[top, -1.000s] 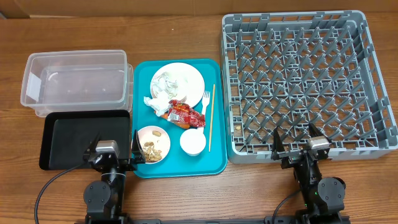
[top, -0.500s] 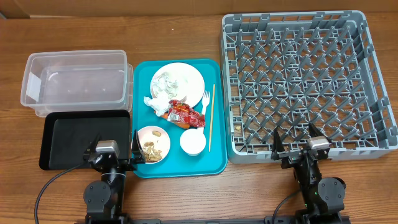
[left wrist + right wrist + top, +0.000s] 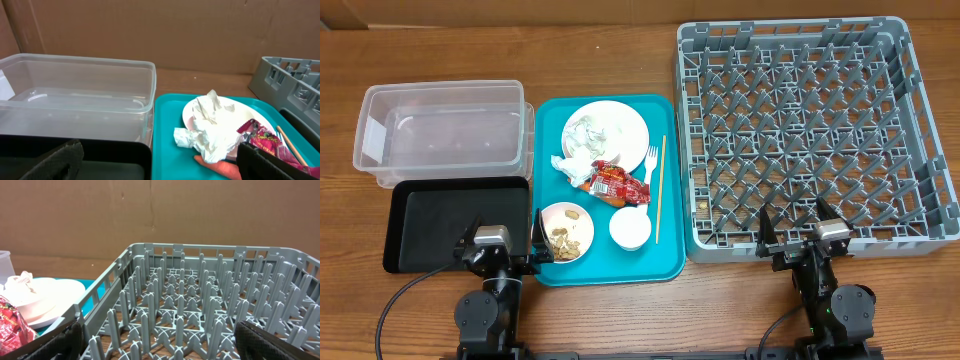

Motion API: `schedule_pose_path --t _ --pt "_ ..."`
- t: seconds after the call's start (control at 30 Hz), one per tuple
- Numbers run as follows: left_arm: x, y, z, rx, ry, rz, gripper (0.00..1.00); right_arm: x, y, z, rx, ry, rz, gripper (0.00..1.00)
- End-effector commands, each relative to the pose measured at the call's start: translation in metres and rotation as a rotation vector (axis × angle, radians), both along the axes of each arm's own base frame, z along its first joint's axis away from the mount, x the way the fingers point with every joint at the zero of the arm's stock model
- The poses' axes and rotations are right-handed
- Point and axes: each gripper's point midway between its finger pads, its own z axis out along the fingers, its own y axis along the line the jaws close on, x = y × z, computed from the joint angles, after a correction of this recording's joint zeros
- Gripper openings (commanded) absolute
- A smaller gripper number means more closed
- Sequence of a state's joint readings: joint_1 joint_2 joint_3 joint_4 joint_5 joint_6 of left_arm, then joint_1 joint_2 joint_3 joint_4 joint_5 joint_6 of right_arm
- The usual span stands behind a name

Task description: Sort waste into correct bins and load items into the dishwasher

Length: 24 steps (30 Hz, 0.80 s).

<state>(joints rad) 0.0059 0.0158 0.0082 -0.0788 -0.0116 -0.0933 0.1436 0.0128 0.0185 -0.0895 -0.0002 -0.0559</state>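
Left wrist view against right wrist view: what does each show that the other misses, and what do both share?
Left wrist only: the black tray, the carrot piece, the chopstick. Right wrist only: inside the grey dish rack, its pegs and lattice floor. Both: the pale plate, crumpled napkin, red wrapper, teal tray, the rack's outer wall.

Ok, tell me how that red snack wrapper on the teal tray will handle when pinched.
The snack wrapper looks thin and crinkled, so probably floppy, very light, and apt to crumple. Its glossy film may slip. It lies right beside the napkins, so lifting might nudge them.
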Motion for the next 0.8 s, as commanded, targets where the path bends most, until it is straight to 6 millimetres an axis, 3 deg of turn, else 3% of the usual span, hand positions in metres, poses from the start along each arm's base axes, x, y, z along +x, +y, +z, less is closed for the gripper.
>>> schedule_pose_path --t 0.0,0.27,0.57,0.67,0.77 --pt "0.000 -0.004 0.001 0.018 -0.007 -0.018 1.00 0.000 -0.001 -0.002 0.005 -0.003 -0.004 1.00" --pt "0.000 -0.005 0.001 0.006 -0.008 -0.024 1.00 0.000 -0.001 -0.002 0.005 -0.003 -0.003 1.00" --pt "-0.001 -0.018 0.005 -0.387 -0.011 -0.070 1.00 0.000 -0.001 -0.002 0.005 -0.003 -0.003 1.00" --pt "-0.004 -0.039 0.012 -0.403 0.001 -0.197 1.00 0.000 -0.001 -0.002 0.005 -0.003 -0.003 1.00" --pt "-0.008 -0.047 0.024 -0.406 -0.013 -0.248 1.00 0.000 -0.001 -0.002 0.005 -0.003 -0.003 1.00"
